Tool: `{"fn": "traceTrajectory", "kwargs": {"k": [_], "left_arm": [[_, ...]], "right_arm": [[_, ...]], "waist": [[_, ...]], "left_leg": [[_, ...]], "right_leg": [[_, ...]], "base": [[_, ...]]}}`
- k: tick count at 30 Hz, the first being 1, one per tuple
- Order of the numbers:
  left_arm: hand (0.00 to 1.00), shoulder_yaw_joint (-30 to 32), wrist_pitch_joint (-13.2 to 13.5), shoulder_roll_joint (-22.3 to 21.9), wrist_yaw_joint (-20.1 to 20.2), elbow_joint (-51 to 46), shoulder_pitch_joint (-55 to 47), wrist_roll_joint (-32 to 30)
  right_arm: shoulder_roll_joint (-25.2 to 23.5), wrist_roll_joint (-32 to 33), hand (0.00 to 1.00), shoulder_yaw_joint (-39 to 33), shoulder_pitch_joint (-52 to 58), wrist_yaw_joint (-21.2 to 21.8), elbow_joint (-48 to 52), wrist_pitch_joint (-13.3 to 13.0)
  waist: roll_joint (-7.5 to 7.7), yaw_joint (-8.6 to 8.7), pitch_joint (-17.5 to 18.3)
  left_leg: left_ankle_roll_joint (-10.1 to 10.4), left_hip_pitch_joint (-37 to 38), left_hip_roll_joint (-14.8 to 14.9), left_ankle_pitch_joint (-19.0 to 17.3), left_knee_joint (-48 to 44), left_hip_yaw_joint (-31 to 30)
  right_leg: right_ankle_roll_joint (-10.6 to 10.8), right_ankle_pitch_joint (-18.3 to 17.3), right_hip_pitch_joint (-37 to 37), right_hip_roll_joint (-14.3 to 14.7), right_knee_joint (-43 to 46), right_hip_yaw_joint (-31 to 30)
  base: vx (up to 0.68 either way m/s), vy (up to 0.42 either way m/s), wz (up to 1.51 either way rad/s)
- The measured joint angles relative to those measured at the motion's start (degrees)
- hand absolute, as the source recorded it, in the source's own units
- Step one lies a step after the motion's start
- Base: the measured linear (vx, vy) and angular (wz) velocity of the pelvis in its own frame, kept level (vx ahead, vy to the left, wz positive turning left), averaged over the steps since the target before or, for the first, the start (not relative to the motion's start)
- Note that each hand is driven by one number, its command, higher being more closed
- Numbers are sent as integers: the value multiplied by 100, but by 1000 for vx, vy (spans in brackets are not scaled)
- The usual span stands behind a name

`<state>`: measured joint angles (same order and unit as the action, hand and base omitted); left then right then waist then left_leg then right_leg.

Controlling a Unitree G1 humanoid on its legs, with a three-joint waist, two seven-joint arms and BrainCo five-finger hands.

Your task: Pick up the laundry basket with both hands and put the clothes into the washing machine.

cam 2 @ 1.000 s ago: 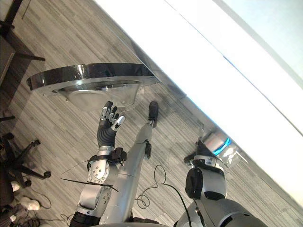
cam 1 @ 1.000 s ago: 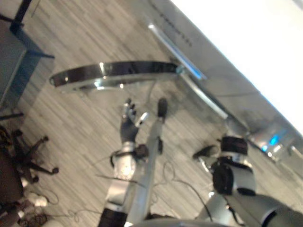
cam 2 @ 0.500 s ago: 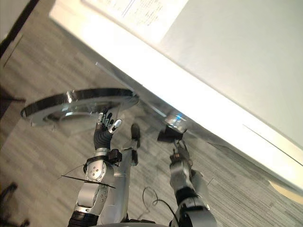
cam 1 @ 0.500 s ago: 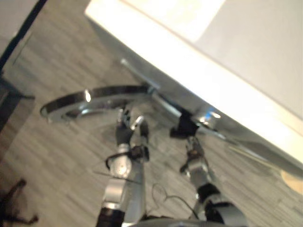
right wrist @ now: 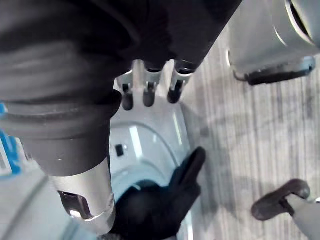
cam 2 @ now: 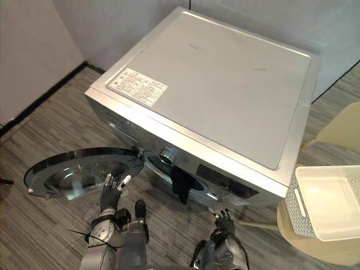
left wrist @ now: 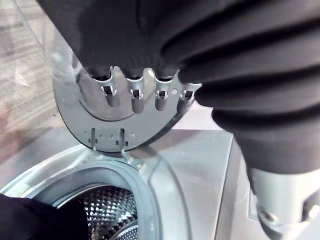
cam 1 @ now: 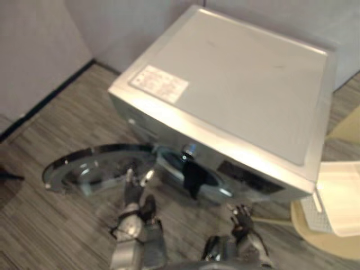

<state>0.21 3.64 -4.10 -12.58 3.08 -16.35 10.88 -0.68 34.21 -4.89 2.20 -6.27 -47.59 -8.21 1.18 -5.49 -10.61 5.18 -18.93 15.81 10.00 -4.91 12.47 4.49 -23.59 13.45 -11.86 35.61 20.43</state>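
Nearest to us, our left hand [cam 2: 111, 194] is low in front of the machine. Its fingers [left wrist: 136, 100] are straight and a little spread, so it is open and holds nothing. It points toward the round door [cam 2: 73, 177], which stands open on our left side. Our right hand [cam 2: 224, 220] is low on the other side, its fingers [right wrist: 149, 95] relaxed and also empty.

Between the two hands and a little farther, a dark cloth [cam 2: 181, 187] hangs from the mouth of the drum [left wrist: 107, 207]. One part is inside, and the other part falls over the lower rim and down the front, so its long axis goes up and down. It lies ahead and to the right of the left hand, and ahead and to the left of the right hand. We judge the right hand to be the nearer one, because in its wrist view the cloth shows just past the fingertips. To finish, the hanging end must go upward and inward through the opening, and the open door leaves this way free.

Behind the cloth stands the silver washing machine [cam 2: 225, 90]. Well apart on our right, the white laundry basket [cam 2: 296, 212] rests on a beige seat [cam 2: 320, 250], and its inside shows plain white.
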Motion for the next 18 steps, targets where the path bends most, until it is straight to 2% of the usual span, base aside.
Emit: {"fn": "traceTrajectory", "kwargs": {"k": [1, 2, 3, 6, 9, 12, 13, 16, 18], "left_arm": [[0, 0, -19, -1, 0, 16, -64, 21], [0, 12, -36, 0, 11, 107, -137, 50], [0, 1, -66, 2, 27, 159, -154, 74], [0, 26, -55, 0, 152, 90, -223, 214], [0, 36, -45, 3, 235, -144, -243, 420], [0, -4, 14, 42, 239, -695, -141, 646], [0, 1, 70, 55, 235, -963, -32, 725], [0, -9, 184, 60, 233, -1222, 197, 885], [0, -27, 345, 71, 174, -1470, 515, 1083]], "right_arm": [[13, -21, 0, -23, 13, -17, -2, 5], [89, -100, 0, -107, 67, -34, -2, 18], [183, -150, 0, -125, 78, -80, -1, 63], [214, -486, 0, -256, 23, -128, -27, 213], [110, -573, 0, -210, -356, -135, -61, 245], [123, -552, 0, -29, -1117, -326, -191, 223], [161, -550, 0, 109, -1560, -387, -198, 217], [325, -509, 0, 255, -2240, -569, -251, 193], [571, -307, 0, 172, -2863, -795, -254, 150]], "waist": [[-16, 3, 36], [37, 11, 101], [-16, 4, 168], [-69, 38, 273], [-45, 19, 118], [-147, -7, -410], [-228, -7, -727], [-400, -1, -1167], [-506, 7, -1360]], "left_leg": [[-52, 79, 21, -75, 98, 149], [-84, 122, 42, -231, 114, 355], [-70, 205, 1, -221, -224, 375], [36, 367, -71, -383, -491, 645], [37, 213, -42, -382, -520, 643], [35, -453, 33, -383, -958, 525], [15, -759, 30, -366, -1043, 544], [-70, -1278, 13, -358, -1204, 577], [-198, -2280, -96, -377, -1653, 547]], "right_leg": [[-51, 31, -32, 3, -65, 13], [-113, 144, -68, -30, -265, -11], [-120, 248, -141, -87, -435, -42], [20, 375, -184, -147, -579, -25], [9, 447, -29, -144, -553, 22], [-47, 416, 612, -228, -26, 118], [-149, 317, 921, -319, 222, 143], [-197, 286, 1514, -461, 600, 112], [-189, 132, 2531, -815, 1284, 62]], "base": [[7, -67, -1], [42, -8, -7], [53, 17, -12], [65, 51, -4], [-8, 39, -3], [-145, 14, 7], [-220, 17, 10], [-172, 22, 12], [-191, 52, 42]]}}
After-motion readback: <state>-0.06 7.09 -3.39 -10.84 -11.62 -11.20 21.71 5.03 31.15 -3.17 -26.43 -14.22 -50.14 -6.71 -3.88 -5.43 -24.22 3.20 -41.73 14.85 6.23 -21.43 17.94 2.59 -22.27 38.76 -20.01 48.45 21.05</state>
